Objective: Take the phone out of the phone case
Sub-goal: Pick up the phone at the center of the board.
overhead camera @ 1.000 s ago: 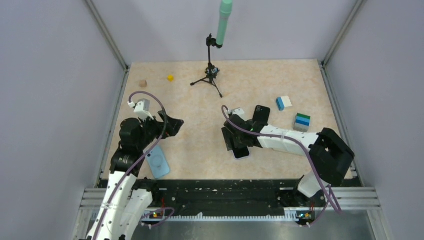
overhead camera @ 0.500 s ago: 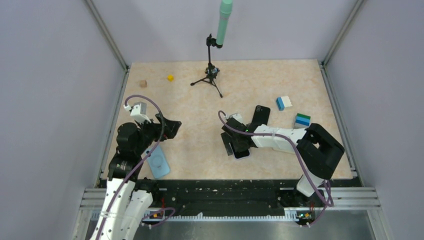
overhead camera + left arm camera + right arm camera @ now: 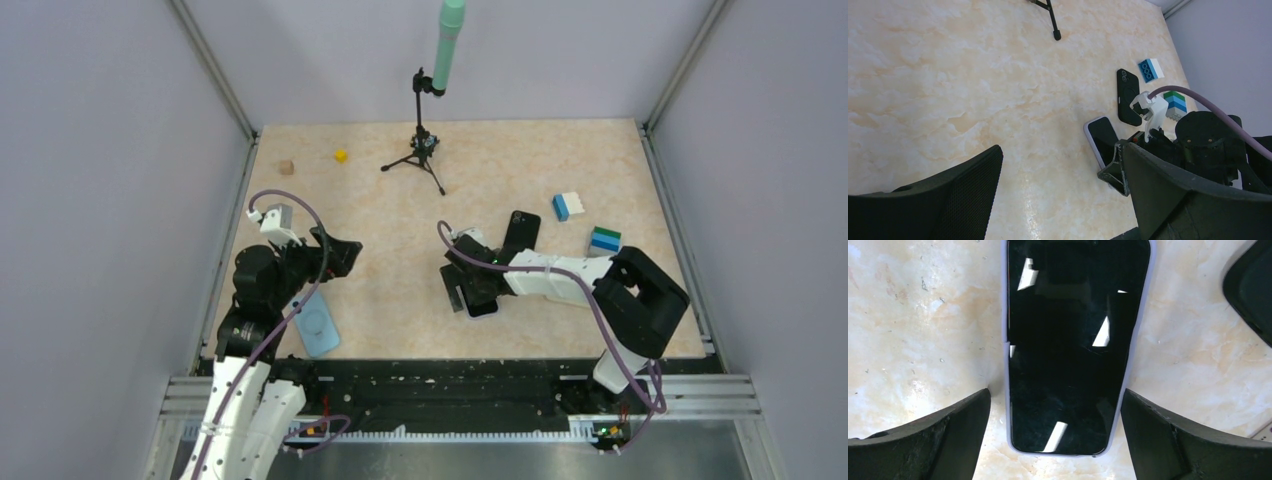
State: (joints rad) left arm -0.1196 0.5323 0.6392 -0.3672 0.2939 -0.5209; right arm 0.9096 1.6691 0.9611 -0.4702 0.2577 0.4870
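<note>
- Enclosure: grey walls around a beige marbled table (image 3: 400,200); a tripod (image 3: 422,150) stands at the far side and serves as reference.
- Phone (image 3: 1078,340): lies flat, screen up, nearer the arms than the tripod and slightly right of it. It is seated in its lilac case (image 3: 1008,380), of which only the rim shows.
- Right gripper (image 3: 1055,395): jaws apart, one finger either side of the phone's near end, low over the table and not clamped. Judged positioned to take the long edges.
- Right arm: reaches leftward from its base, forearm low, wrist turned down over the phone.
- Black slab (image 3: 522,232): just beyond the phone on the tripod's side, lenses up; whether phone or case cannot be told.
- Left gripper (image 3: 1062,150): jaws apart, holding nothing, raised well left of the tripod; arm folded, judged on standby.
</note>
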